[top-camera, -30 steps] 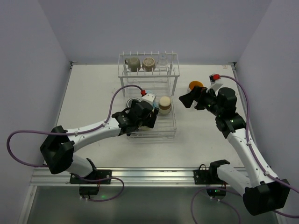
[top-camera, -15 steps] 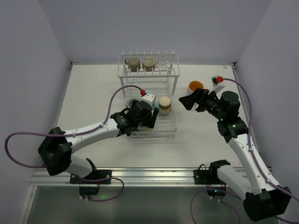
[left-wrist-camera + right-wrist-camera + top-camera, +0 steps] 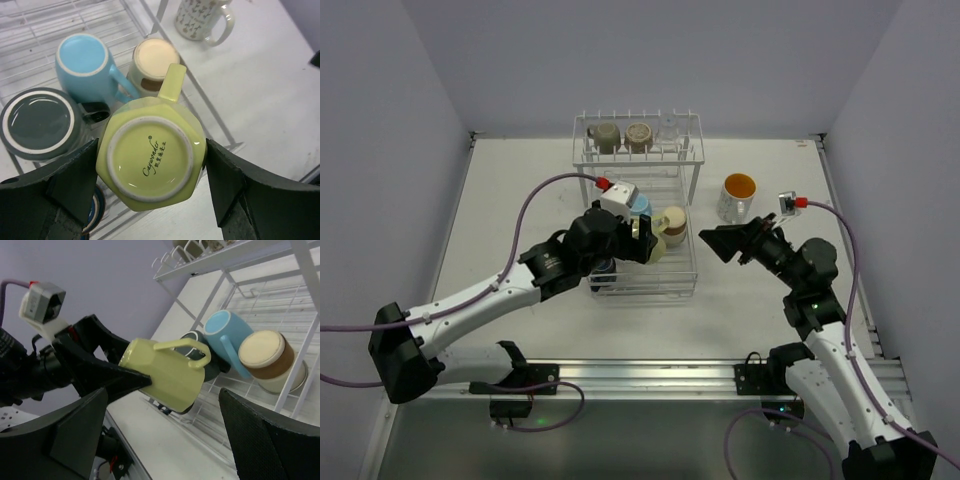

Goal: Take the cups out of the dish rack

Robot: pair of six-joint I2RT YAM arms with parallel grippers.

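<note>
My left gripper (image 3: 645, 245) is shut on a pale yellow-green cup (image 3: 150, 157), held upside down above the lower basket of the white dish rack (image 3: 692, 268). Its fingers (image 3: 227, 180) press the cup's two sides. Below it in the basket sit a light blue cup (image 3: 84, 65), a tan cup (image 3: 152, 62) and a dark green cup (image 3: 37, 122). The upper shelf holds an olive cup (image 3: 605, 136), a brown cup (image 3: 638, 135) and a clear glass (image 3: 668, 130). My right gripper (image 3: 720, 243) stands open right of the rack, facing the lifted yellow-green cup (image 3: 165, 372).
A white cup with an orange inside (image 3: 738, 196) stands upright on the table right of the rack, behind my right gripper. The rack's upper shelf stands on thin wire legs (image 3: 300, 270) over the basket's far end.
My left gripper has closed on the yellow-green cup and lifted it up out of the basket. My right arm has drawn back toward the near side, away from the orange-lined cup.
</note>
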